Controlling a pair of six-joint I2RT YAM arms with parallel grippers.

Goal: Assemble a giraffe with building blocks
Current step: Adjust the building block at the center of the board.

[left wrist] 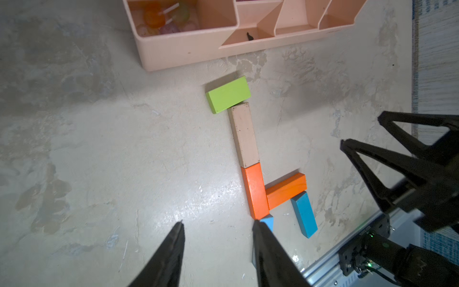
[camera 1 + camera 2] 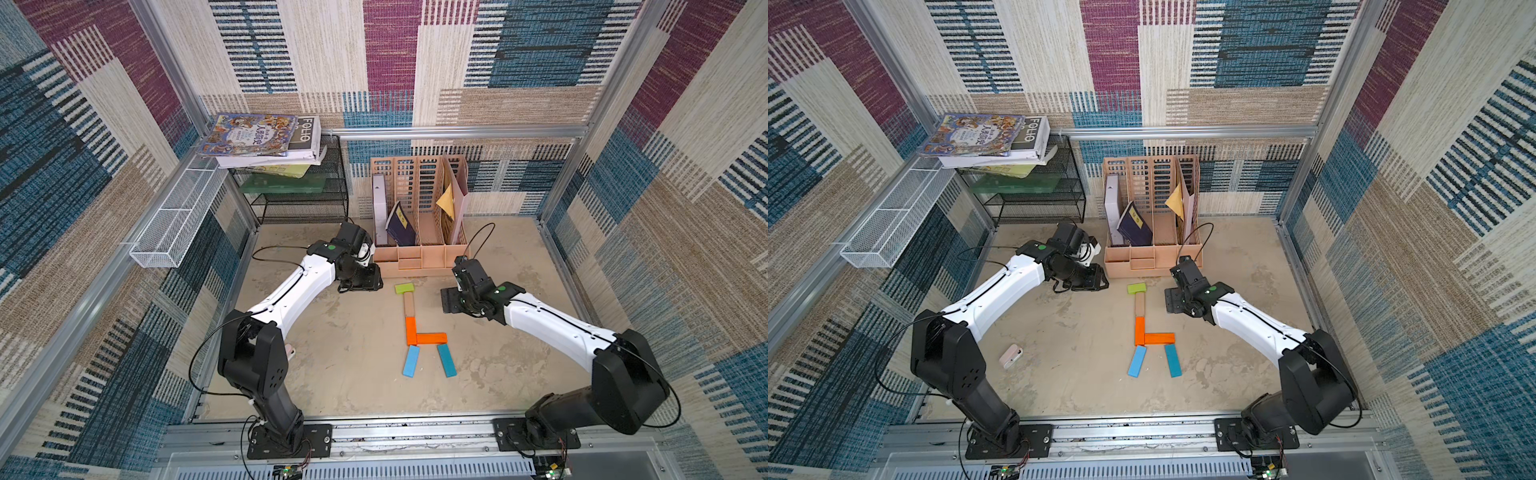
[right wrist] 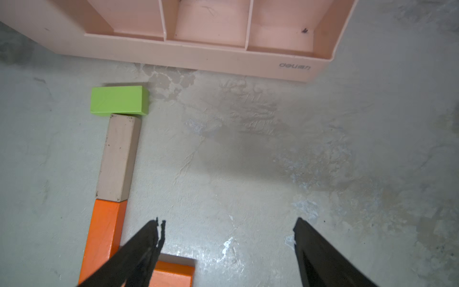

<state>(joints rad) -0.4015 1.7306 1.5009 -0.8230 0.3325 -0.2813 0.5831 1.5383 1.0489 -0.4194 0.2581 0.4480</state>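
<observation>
The giraffe lies flat mid-table in both top views: lime-green head (image 2: 405, 288), tan neck (image 2: 409, 305), two orange blocks (image 2: 419, 336) in an L, and two splayed blue legs (image 2: 411, 361) (image 2: 446, 360). All the building blocks touch their neighbours. My left gripper (image 2: 372, 284) hangs left of the head. In the left wrist view it (image 1: 218, 222) is open over bare table, and one finger hides part of a blue leg (image 1: 268, 221). My right gripper (image 2: 449, 300) hangs right of the neck. In the right wrist view it (image 3: 227, 219) is wide open and empty.
A pink desk organizer (image 2: 415, 272) stands just behind the green head. A black mesh shelf (image 2: 299, 208) with books fills the back left corner. On the left wall hangs a white wire basket (image 2: 178, 216). A pinkish case (image 2: 1011, 356) lies front left, near the left arm.
</observation>
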